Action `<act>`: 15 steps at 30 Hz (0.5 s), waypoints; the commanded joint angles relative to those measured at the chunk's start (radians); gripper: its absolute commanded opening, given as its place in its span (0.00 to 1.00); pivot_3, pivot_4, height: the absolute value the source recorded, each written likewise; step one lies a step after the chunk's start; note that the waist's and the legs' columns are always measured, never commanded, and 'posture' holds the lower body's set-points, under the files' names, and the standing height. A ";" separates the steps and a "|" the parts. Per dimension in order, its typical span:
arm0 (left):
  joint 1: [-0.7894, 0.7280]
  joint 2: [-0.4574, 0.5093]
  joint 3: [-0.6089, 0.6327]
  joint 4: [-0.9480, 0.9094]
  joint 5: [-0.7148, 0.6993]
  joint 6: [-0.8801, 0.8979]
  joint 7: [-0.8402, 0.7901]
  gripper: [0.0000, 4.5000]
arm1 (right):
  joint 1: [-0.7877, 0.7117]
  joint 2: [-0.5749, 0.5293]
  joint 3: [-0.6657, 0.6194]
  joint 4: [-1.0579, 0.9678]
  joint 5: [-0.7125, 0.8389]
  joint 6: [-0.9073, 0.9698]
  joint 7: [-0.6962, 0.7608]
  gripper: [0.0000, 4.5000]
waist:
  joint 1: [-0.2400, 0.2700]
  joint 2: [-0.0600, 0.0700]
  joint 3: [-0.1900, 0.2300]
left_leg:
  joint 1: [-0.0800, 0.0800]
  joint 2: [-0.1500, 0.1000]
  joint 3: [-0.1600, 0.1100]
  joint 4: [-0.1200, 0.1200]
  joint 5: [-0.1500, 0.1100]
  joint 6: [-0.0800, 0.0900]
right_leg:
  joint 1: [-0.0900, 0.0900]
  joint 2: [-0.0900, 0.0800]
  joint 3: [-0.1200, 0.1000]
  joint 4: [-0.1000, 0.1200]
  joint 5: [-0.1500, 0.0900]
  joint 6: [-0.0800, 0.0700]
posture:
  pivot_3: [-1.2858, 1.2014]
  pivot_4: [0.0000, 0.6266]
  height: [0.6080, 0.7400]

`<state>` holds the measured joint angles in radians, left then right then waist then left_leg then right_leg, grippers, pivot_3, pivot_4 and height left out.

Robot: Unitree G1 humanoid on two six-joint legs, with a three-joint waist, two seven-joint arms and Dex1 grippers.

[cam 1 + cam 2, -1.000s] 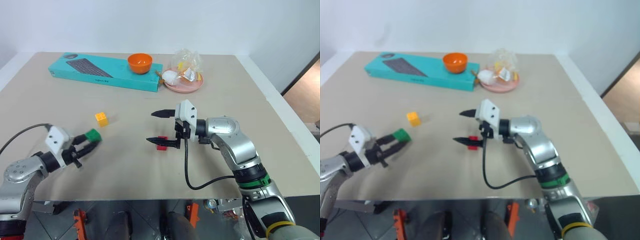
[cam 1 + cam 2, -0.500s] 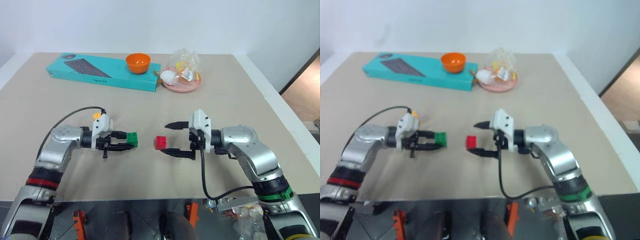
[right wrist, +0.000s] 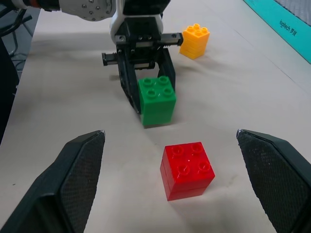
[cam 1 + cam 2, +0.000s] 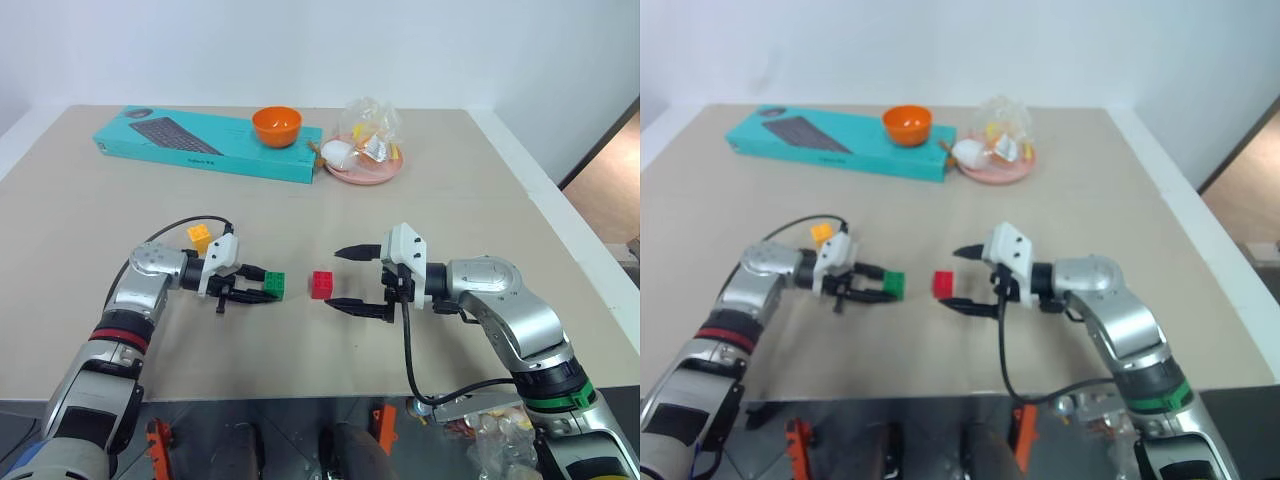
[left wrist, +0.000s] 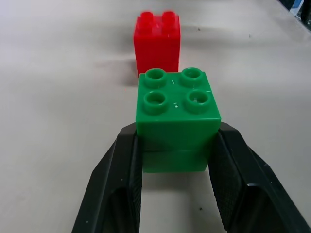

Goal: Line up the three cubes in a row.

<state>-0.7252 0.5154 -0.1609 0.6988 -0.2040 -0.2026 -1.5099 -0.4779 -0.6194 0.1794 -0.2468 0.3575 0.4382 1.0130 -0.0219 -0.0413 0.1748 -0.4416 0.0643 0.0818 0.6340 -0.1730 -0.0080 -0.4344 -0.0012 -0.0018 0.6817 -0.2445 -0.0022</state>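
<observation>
In the middle of the head view the left gripper (image 4: 262,287) is closed on the green cube (image 4: 274,286), which stands upright with its studs up, low over or on the table (image 4: 470,180), and the red cube (image 4: 321,284) stands just to its right, studs up, apart from it with a small gap. The yellow-orange cube (image 4: 200,237) sits to the upper left, behind the left arm, not in one line with the other two. The right gripper (image 4: 345,277) is wide open and holds nothing, pointing at the red cube from the right, while the teal keyboard box (image 4: 200,143), orange bowl (image 4: 278,125) and pink plate (image 4: 365,165) lie far at the top of the frame.
</observation>
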 commanded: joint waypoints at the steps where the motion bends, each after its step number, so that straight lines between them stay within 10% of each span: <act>1: -0.036 -0.014 0.009 0.015 0.016 -0.057 0.011 0.29 | -0.001 -0.010 -0.036 -0.045 0.009 -0.008 -0.009 1.00 | 0.000 0.000 0.000 | 0.000 0.000 0.000 0.000 0.000 0.000 | 0.000 0.000 0.000 0.000 0.000 0.000 | 0.52 0.24 1.00; 15: -0.066 -0.028 0.019 0.077 0.041 -0.092 0.023 0.29 | 0.004 -0.018 -0.036 -0.042 0.012 -0.010 -0.012 1.00 | 0.000 0.000 0.000 | 0.000 0.000 0.000 0.001 0.000 0.000 | 0.001 0.000 0.000 0.000 0.001 0.001 | 0.52 0.24 1.00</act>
<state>-0.7590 0.4798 -0.1593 0.7686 -0.1656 -0.2781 -1.4900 -0.4757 -0.6272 0.1794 -0.2521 0.3578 0.4380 1.0002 -0.0219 -0.0414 0.1748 -0.4417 0.0643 0.0815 0.6356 -0.1730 -0.0080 -0.4338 -0.0011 -0.0018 0.6821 -0.2439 -0.0015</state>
